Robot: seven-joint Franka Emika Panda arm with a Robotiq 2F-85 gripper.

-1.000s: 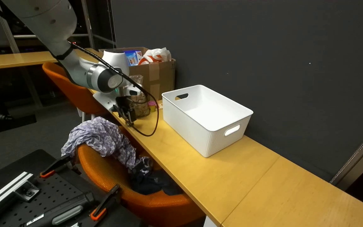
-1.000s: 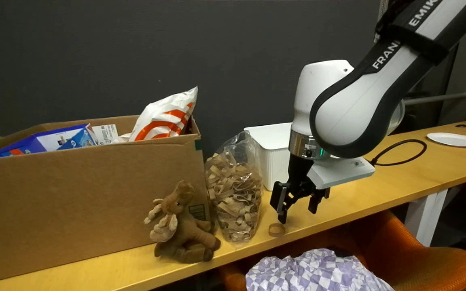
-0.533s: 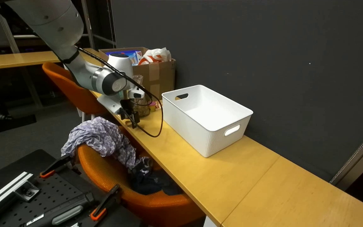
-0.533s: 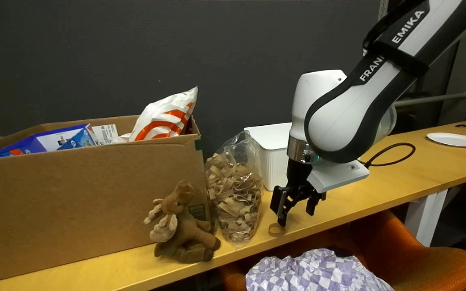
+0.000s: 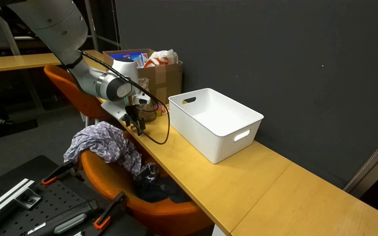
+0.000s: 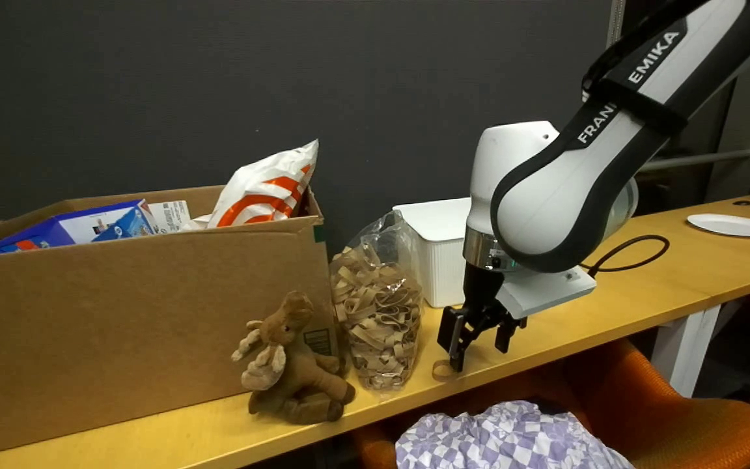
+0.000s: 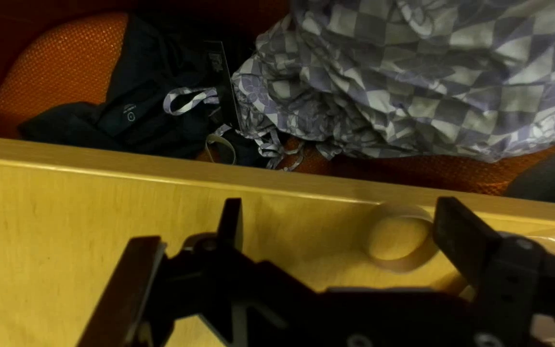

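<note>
The claw (image 7: 341,224) points downward above the wooden table (image 5: 258,186), close to the edge beside the chair (image 6: 691,413); its two fingers are spread wide apart, with nothing gripped between them. A brown band (image 7: 410,264), formed into a ring, lies on the tabletop near that edge. In the wrist view it appears between the fingers, well off-centre and just beside one fingertip; in an exterior view the same fingertip overlaps the band's rim — whether the two touch cannot be told. Next to the band stands a clear plastic bag (image 6: 378,329) filled with similar brown strips, and beyond this a toy moose (image 6: 303,381) sits against a large cardboard box (image 6: 153,332). A white-and-orange shopping bag (image 6: 267,192) and blue packaging (image 6: 114,225) show above the box's rim. A white bin (image 5: 192,126), open at the top, stands farther back by the dark wall panel (image 5: 274,59) and is visible in both exterior views. A small yellow tub (image 5: 158,113) is seen beside the plastic bag. Below the table's edge, the orange chair bears a checked purple-and-white cloth (image 6: 512,440) and a dark garment (image 7: 138,120). A white plate (image 6: 736,225) lies farther along the tabletop — well apart from the claw.
</note>
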